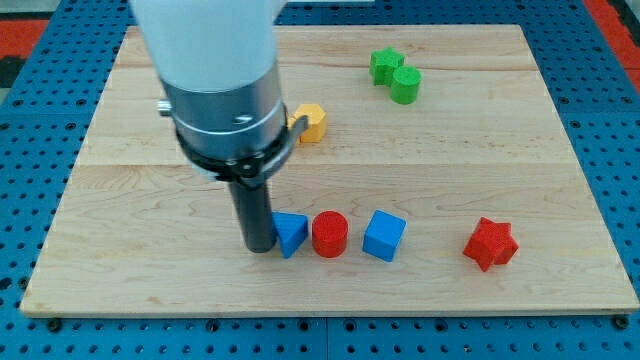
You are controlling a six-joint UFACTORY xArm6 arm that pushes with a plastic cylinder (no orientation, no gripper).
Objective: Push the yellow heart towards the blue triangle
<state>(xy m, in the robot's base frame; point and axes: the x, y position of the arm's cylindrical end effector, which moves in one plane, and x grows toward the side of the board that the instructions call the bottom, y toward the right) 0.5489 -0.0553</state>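
I count eight blocks on the wooden board (pixel 480 130): two blue, two red, two green and two yellow-orange; the blue triangle (pixel 291 234), a red cylinder (pixel 329 234) and a blue cube (pixel 384 236) stand in a row near the view's bottom, the triangle and cylinder almost touching; a red star-like block (pixel 491 244) sits well apart at the view's right; a green block (pixel 384 65) of unclear shape and a green cylinder (pixel 406 85) touch each other near the view's top. My tip (pixel 259 247) — a bare rod, nothing to open or close, holding nothing — rests on the board just at the blue triangle's left side, seemingly touching it. The yellow heart (pixel 310 123) lies above, towards the view's centre, partly hidden behind the arm's housing; its heart outline is hard to confirm. Bare wood stretches between heart and triangle, and across the whole left side; the bottom row sits fairly near the board's lower edge — the arm's upper body is cut off at the view's top.
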